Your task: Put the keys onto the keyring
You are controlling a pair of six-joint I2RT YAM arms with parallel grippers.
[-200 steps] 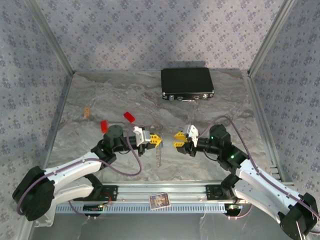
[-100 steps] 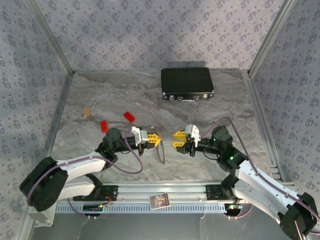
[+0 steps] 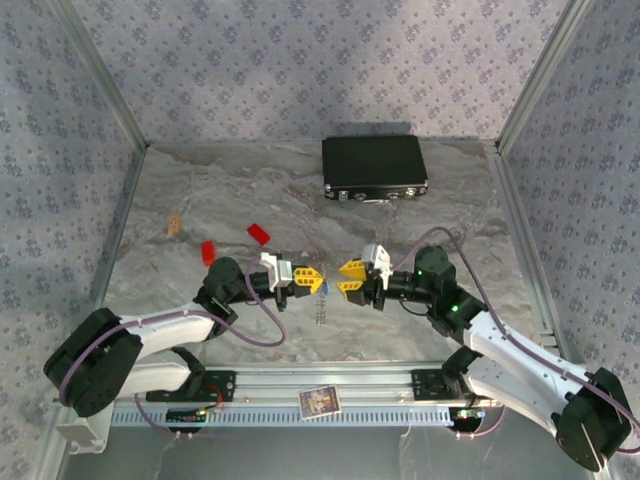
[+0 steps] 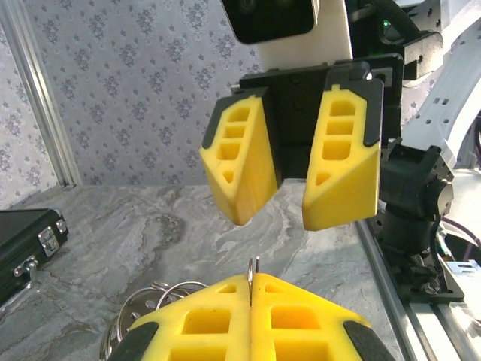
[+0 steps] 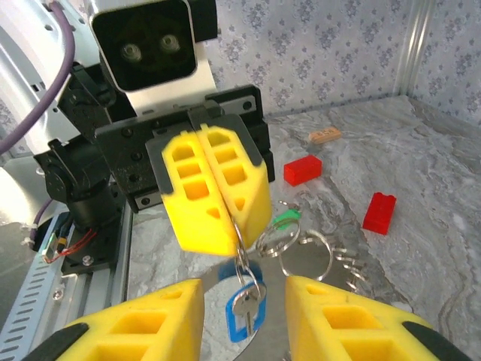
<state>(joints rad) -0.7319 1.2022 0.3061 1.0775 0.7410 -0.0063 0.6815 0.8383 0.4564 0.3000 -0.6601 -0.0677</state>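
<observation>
My left gripper [image 3: 312,277] is shut on a thin wire loop of the keyring [image 4: 251,272], which sticks up between its yellow pads. In the right wrist view a blue key [image 5: 245,310] hangs from that loop on small linked rings, just under the left gripper [image 5: 239,213]. The key dangles just in front of my right gripper [image 5: 244,292], which is open and faces the left one tip to tip. Behind the blue key hang more silvery rings [image 5: 304,248] and a green key [image 5: 284,219]. From above, the keyring [image 3: 321,308] dangles between both grippers, and the right gripper [image 3: 345,277] is close to the left.
Two red blocks [image 3: 208,252] [image 3: 259,234] and a small tan piece [image 3: 174,224] lie left of the grippers. A black case [image 3: 375,167] stands at the back. Metal frame posts and patterned walls border the marble table [image 3: 450,220].
The right gripper has moved left, closing the gap to the left gripper. The left arm has shifted a little, its gripper still shut on the keyring.
</observation>
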